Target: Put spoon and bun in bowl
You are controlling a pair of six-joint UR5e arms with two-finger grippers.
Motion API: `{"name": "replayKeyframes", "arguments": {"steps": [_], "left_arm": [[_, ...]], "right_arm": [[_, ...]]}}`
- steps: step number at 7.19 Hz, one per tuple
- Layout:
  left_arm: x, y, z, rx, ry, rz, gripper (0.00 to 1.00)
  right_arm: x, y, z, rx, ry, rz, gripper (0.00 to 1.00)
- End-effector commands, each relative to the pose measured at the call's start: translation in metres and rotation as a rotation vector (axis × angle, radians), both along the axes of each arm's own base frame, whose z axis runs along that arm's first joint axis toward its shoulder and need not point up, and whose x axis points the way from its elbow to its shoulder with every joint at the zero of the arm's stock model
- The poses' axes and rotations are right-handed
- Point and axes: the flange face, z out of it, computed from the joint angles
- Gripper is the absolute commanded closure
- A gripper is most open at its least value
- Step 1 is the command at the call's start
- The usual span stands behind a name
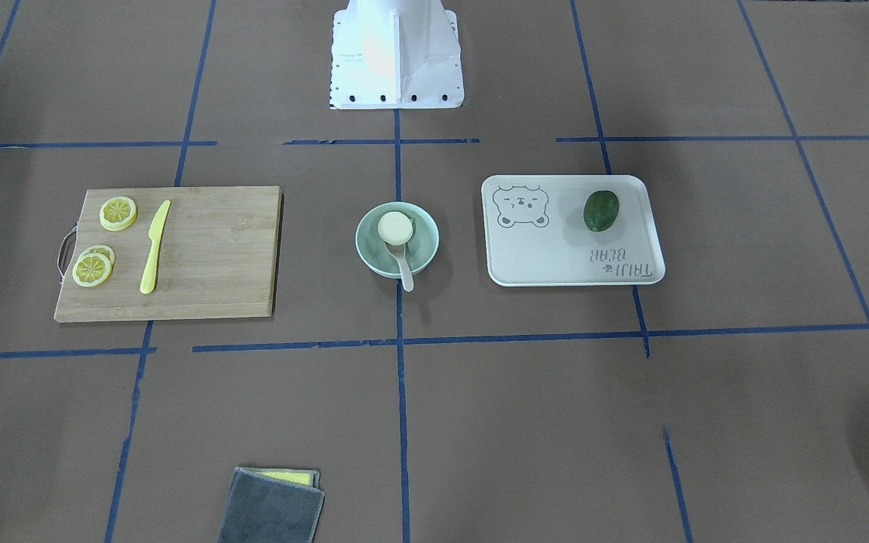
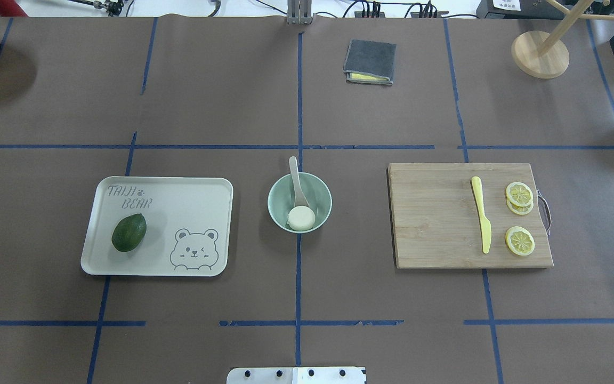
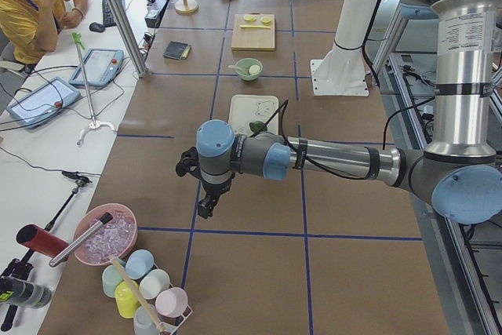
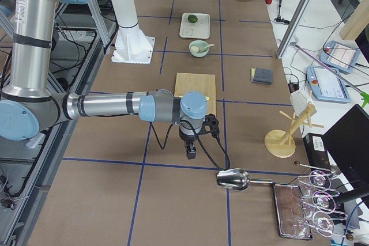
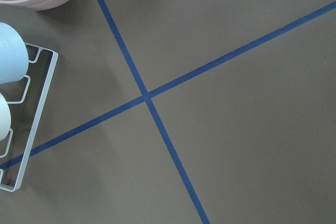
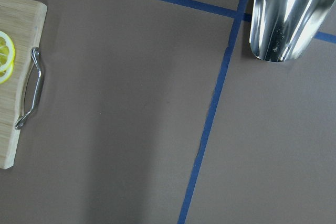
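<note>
The pale mint-green bowl (image 1: 424, 235) (image 2: 320, 195) stands at the table's middle. The white bun (image 1: 394, 227) (image 2: 301, 218) lies inside it, on the side nearer the robot. The off-white spoon (image 1: 404, 270) (image 2: 295, 173) has its scoop in the bowl beside the bun, and its handle sticks out over the far rim. My left gripper (image 3: 205, 205) hangs over the table's left end, far from the bowl. My right gripper (image 4: 190, 152) hangs over the right end, beyond the cutting board. Both show only in the side views, so I cannot tell whether they are open or shut.
A white bear-print tray (image 2: 190, 192) with a dark green fruit (image 2: 129, 232) lies left of the bowl. A wooden cutting board (image 2: 435, 218) with a yellow knife (image 2: 482, 221) and lemon slices (image 2: 519, 240) lies right. A folded grey cloth (image 2: 370, 61), a metal scoop (image 6: 286, 14) and a cup rack (image 5: 21, 119) are farther off.
</note>
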Motion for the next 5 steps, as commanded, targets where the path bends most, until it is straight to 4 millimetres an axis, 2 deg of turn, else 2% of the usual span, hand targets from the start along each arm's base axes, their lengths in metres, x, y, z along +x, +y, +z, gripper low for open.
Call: {"name": "replayKeyframes", "arguments": {"steps": [1, 2, 3, 5], "left_arm": [[-0.001, 0.019, 0.012, -0.016, 0.001, 0.001, 0.00], [0.000, 0.016, 0.015, 0.011, 0.002, 0.006, 0.00], [0.000, 0.008, 0.001, 0.042, 0.000, 0.006, 0.00], [0.000, 0.006, -0.003, 0.051, -0.010, 0.005, 0.00]], "right_arm": [[0.000, -0.003, 0.000, 0.008, 0.001, -0.001, 0.00], [0.000, -0.003, 0.002, -0.005, 0.000, 0.004, 0.00], [-0.001, -0.005, -0.002, -0.001, -0.009, 0.009, 0.00], [-0.002, -0.005, -0.002, -0.003, -0.016, 0.010, 0.00]]}}
